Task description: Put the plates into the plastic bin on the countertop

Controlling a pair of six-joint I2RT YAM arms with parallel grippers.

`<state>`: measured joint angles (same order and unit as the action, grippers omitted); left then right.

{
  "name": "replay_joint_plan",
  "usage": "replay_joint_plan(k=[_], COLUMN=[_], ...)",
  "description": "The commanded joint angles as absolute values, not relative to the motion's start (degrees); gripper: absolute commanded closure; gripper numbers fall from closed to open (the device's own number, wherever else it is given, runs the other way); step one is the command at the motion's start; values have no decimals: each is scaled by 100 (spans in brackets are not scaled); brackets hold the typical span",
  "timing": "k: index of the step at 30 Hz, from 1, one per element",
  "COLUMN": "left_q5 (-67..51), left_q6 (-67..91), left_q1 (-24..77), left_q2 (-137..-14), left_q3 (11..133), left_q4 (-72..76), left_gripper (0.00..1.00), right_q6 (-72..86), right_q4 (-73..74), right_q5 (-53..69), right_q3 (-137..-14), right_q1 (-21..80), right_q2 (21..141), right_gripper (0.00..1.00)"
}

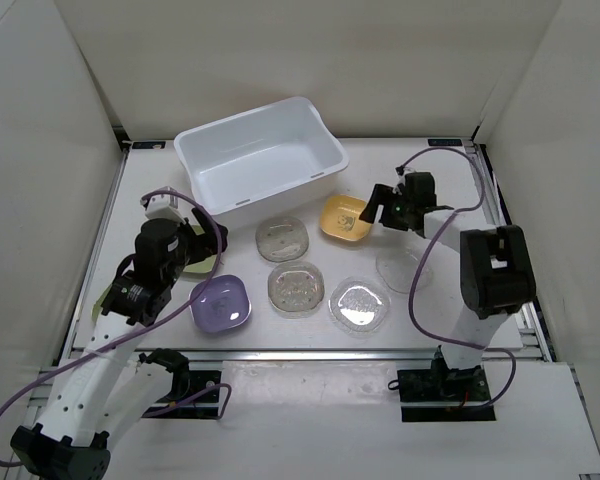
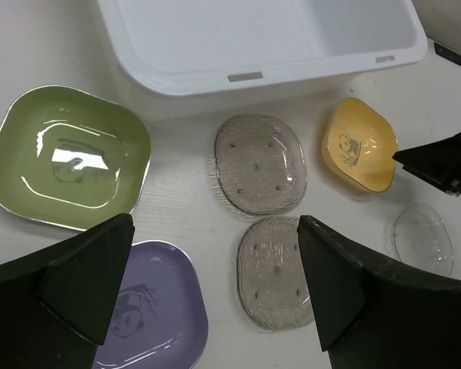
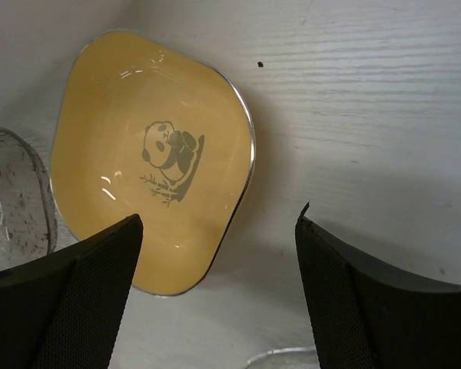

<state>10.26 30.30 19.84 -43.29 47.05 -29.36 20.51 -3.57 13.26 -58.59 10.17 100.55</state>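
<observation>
The white plastic bin (image 1: 255,160) (image 2: 246,46) stands at the back of the countertop (image 1: 450,185). In front of it lie a yellow panda plate (image 1: 342,217) (image 3: 150,154) (image 2: 357,146), a purple plate (image 1: 220,302) (image 2: 150,315), a green plate (image 2: 65,157) half hidden under the left arm in the top view, and several clear plates (image 1: 282,238) (image 1: 296,287) (image 1: 358,303). My left gripper (image 2: 215,229) (image 1: 202,245) hangs open above the gap between the purple plate and a clear plate (image 2: 276,273). Over the yellow plate's near rim my right gripper (image 3: 220,217) (image 1: 375,207) is open and empty.
Another clear plate (image 1: 402,268) lies under the right arm's forearm. White wall panels close off the left, back and right. A metal rail (image 1: 300,352) runs along the front edge. Purple cables (image 1: 420,290) loop around both arms.
</observation>
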Motion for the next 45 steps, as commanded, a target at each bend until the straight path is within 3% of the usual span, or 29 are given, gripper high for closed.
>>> replay_joint_plan(k=[1,5,9,13,14,16,20,24,29,34,40,45], left_q5=[1239,1257,1432,1687,1783,1872,2223,2645,2470,1689,1336,1073], left_q6=[3138,3181,3305,3498,3533,3568,3656,3744,3630,3577,3498,3498], left_q1=[1969,1969,1969,1969,1969,1969,1934,1776,1565,968,431,124], left_q2=[-4219,-4289,-4394,-4500,-4500,-4535,-4605,-4763,-5133,-5659,-6047,-6152], left_q3=[4676,4693,4658,4649,4676,4702,4912,5106,5203,5221,5265,4975], left_q4=[-2988,-3006,-3093,-3164,-3199,-3199,-3427,-3708,-3762,-3762,-3955,-3885], left_gripper=[1,1,1,1,1,1,1,1,1,1,1,1], right_q6=[2004,2249,2565,2654,2672,2777,2672,2409,2005,1583,1599,1617], right_q4=[-712,-904,-1177,-1213,-1161,-1020,-388,420,571,931,1792,742], right_q5=[1082,819,721,528,284,-225,-1822,-2635,-2180,-1688,-1512,-1793], right_q3=[-6309,-6381,-6293,-6346,-6328,-6293,-6389,-6906,-7908,-9928,-13361,-13659], right_q1=[1230,1336,1379,1371,1371,1354,1354,1301,1546,2249,2969,3234], right_q2=[10510,10863,11021,11083,10935,10689,9742,8993,9104,10580,13022,14062], right_gripper=[22,42,49,75,91,100,100,100,100,100,100,100])
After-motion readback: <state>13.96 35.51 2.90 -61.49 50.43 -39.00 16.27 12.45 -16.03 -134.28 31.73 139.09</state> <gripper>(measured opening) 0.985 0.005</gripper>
